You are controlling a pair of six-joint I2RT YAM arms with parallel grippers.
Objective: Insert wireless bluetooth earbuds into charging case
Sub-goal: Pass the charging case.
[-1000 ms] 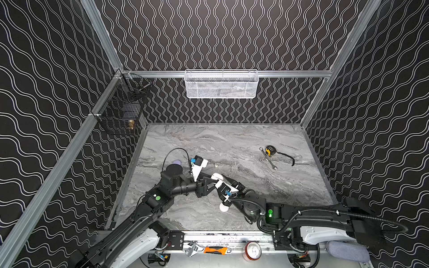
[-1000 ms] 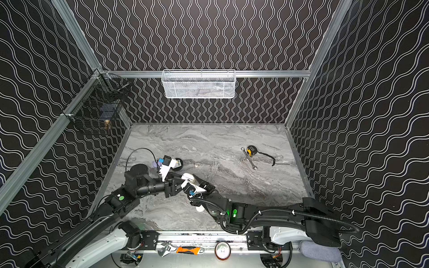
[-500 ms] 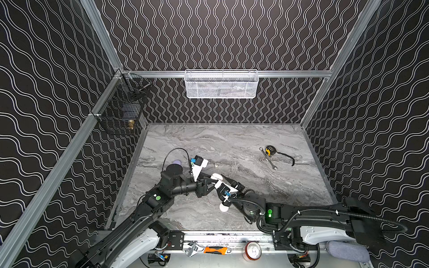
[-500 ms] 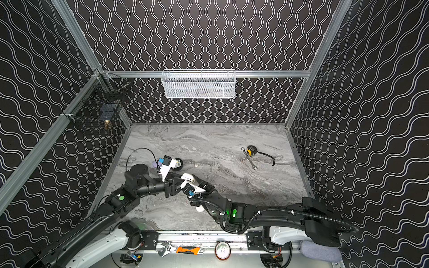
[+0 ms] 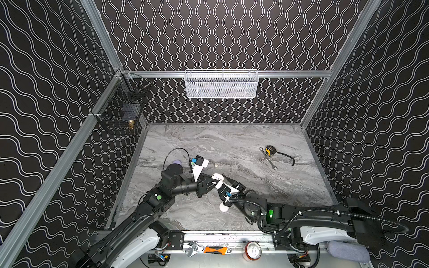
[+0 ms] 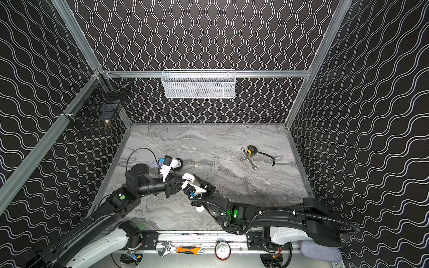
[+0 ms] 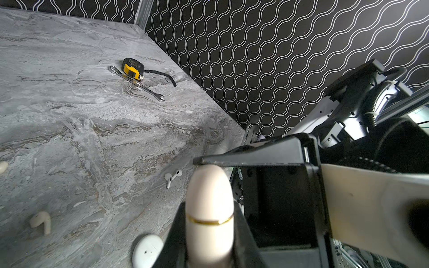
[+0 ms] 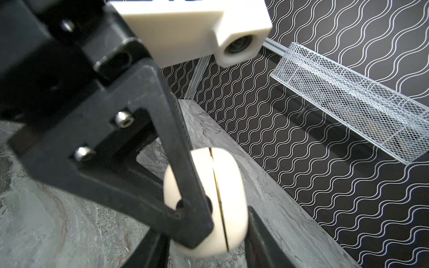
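Cream, and shut at the gold seam: clamps the charging case [image 8: 229, 197] in the left gripper [image 5: 212, 182], crowds it with the right gripper [image 5: 227, 182], hold there impossible to tell. Risks a twist or drop if prised open against that clamp. Leaves earbuds [image 7: 173, 177] loose on the table [image 7: 69, 111] near a white case [image 7: 146, 251]; tape measure [image 7: 132, 68] and wrench [image 7: 139, 85] well apart, rightward, blocking nothing.

Landmark: cream case [image 7: 209, 215], thin gold seam line.
My left claw [image 7: 204, 197], on case: black.
Tabletop [image 7: 92, 130], under case: grey marble, white and brown veining.
White earbud pair [image 7: 173, 177], near case: glossy white.
Cream earbud [image 7: 40, 221], near case: cream.
White case [image 7: 146, 250], just beside landmark: white.
Tape measure [image 7: 132, 69], well apart from case: yellow, black.
Wrench [image 7: 139, 85], touching tape measure: silver.
Walls [image 5: 232, 34]: black, white wavy lines.
Mesh basket [image 5: 220, 84], on wall well apart from case: white.
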